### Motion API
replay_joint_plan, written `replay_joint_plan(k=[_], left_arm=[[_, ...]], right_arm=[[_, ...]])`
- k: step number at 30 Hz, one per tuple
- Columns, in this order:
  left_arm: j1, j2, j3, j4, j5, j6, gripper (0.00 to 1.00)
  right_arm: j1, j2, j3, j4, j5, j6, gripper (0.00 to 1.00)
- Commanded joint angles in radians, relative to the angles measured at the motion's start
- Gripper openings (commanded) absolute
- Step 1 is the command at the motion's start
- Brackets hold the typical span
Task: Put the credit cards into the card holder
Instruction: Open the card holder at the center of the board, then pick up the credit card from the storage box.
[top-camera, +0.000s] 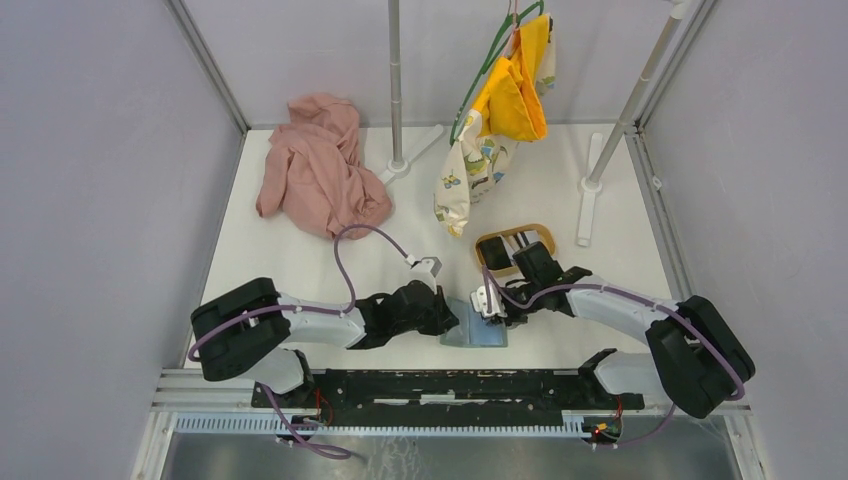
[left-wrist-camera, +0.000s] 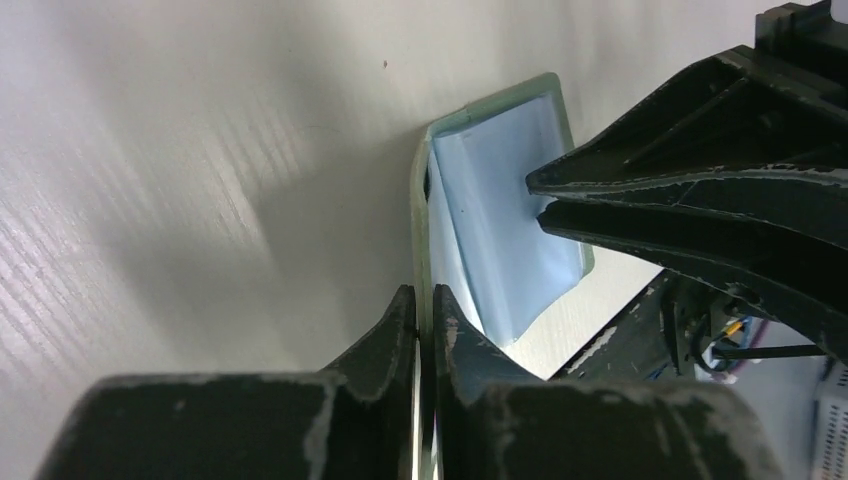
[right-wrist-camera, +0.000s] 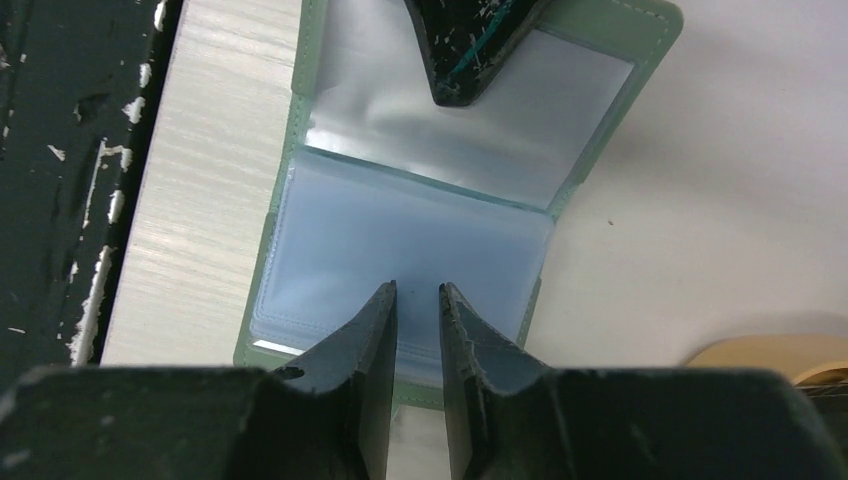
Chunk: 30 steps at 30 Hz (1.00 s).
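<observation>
The sage-green card holder (top-camera: 478, 332) lies open near the table's front edge, its clear sleeves (right-wrist-camera: 420, 240) facing up. My left gripper (top-camera: 452, 318) is shut on one raised green flap (left-wrist-camera: 424, 230), which stands on edge between its fingertips (left-wrist-camera: 424, 295). My right gripper (top-camera: 492, 305) hovers over the lower sleeve with its jaws a narrow gap apart (right-wrist-camera: 417, 290) and nothing between them. Its fingertips (left-wrist-camera: 545, 198) point at the sleeve in the left wrist view. Black and pale credit cards (top-camera: 500, 250) lie in the oval wooden tray (top-camera: 545, 232), partly hidden by the right arm.
A crumpled pink cloth (top-camera: 320, 170) lies at the back left. A stand pole (top-camera: 396, 90) rises mid-back, with yellow and patterned bags (top-camera: 505, 100) hanging beside it. A second stand (top-camera: 620, 130) is at the back right. A black rail (top-camera: 450, 385) runs along the front edge.
</observation>
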Motion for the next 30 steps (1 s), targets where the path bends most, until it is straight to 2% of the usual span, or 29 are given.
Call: replay_joint_plan(k=[1,7,12,23,26,30], left_arm=[[0.049,-0.025,-0.065,0.148,0.039,-0.067,0.18],[0.107,-0.079,-0.127,0.113,0.057,-0.061,0.4],[0.107,-0.118,-0.102,0.037,0.052,-0.025,0.48],[0.107,-0.316,-0.077,-0.2,-0.037,0.036,0.46],[0.105,-0.401,-0.063,-0.238,-0.012,0.049,0.45],[0.101,-0.552,-0.029,-0.213,0.092,0.091,0.43]], right_arm=[[0.01,0.016,0.055,-0.037,0.098,-0.02,0.27],[0.011,0.012,0.062,-0.044,0.099,-0.016,0.27],[0.01,0.013,0.066,-0.052,0.075,-0.016,0.27],[0.011,0.009,0.092,-0.076,0.019,0.004,0.28],[0.009,0.007,0.111,-0.096,-0.017,0.012,0.29],[0.009,0.011,0.135,-0.118,-0.076,0.023,0.3]])
